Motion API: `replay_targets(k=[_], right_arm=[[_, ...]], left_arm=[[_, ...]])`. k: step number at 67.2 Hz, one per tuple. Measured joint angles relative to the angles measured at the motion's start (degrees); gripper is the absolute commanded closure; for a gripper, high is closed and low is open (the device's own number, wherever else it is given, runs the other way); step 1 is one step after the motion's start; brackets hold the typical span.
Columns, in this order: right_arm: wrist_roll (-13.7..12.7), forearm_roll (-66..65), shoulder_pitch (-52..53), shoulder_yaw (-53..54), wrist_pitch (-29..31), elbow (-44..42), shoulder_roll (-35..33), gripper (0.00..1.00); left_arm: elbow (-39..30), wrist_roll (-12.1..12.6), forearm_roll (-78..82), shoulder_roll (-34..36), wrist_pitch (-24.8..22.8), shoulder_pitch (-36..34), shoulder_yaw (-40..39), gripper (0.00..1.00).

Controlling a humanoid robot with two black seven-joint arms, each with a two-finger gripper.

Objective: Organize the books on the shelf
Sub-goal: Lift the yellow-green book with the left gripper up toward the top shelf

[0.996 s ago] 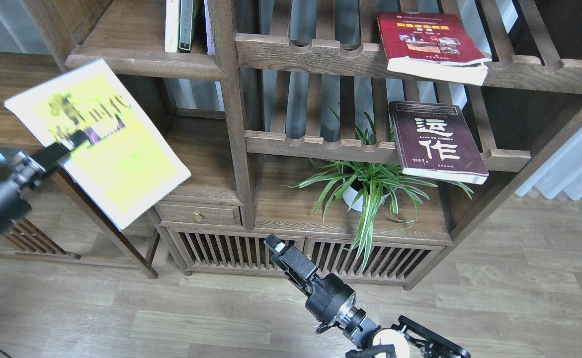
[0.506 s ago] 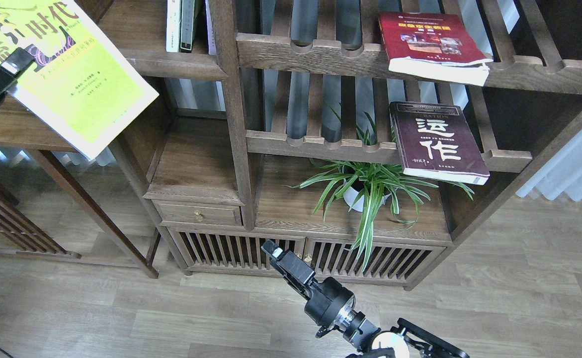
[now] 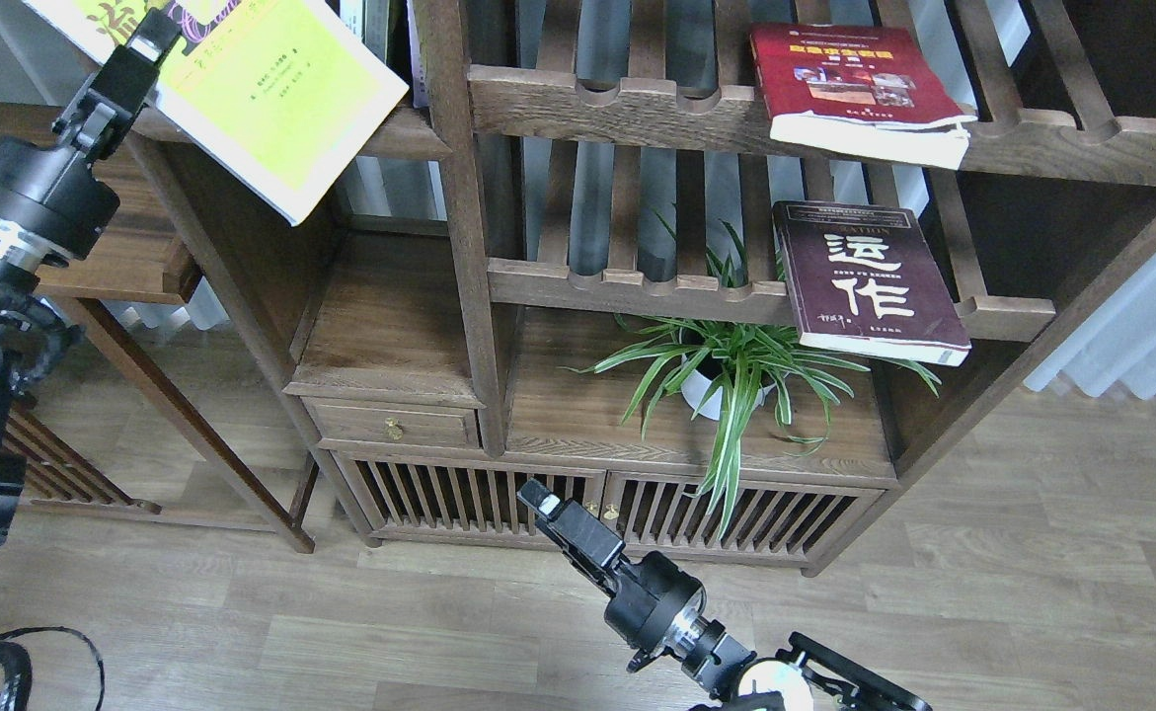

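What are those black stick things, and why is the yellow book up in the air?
Those black sticks are a robot's two arms. The picture is taken from the robot's own head, looking forward and down at a tall dark-brown wooden bookcase.

Each arm ends in a two-finger pincher called a gripper. The left gripper is pinching the yellow-green paperback book and holding it tilted in front of the flat plank shelf, top left. The right gripper holds nothing and hangs low in front of the cabinet doors.

Two more books lie on the slatted racks: a red paperback with small photos above, a dark maroon paperback with big white characters below. A green striped plant in a white pot stands underneath.
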Motion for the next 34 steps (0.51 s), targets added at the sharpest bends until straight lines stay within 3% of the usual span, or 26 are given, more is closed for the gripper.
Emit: replay_targets(k=[21, 34], right_arm=[[0.0, 0.0, 0.0, -0.2, 0.0, 0.0, 0.0, 0.01], [-0.1, -0.2, 0.1, -0.4, 0.0, 0.0, 0.0, 0.01]], left_arm=[[-0.8, 0.8, -0.4, 4.3, 0.0, 0.2, -4.8, 0.95], [-0.9, 0.0, 0.0, 5.8, 0.0, 0.2, -6.6, 0.97]])
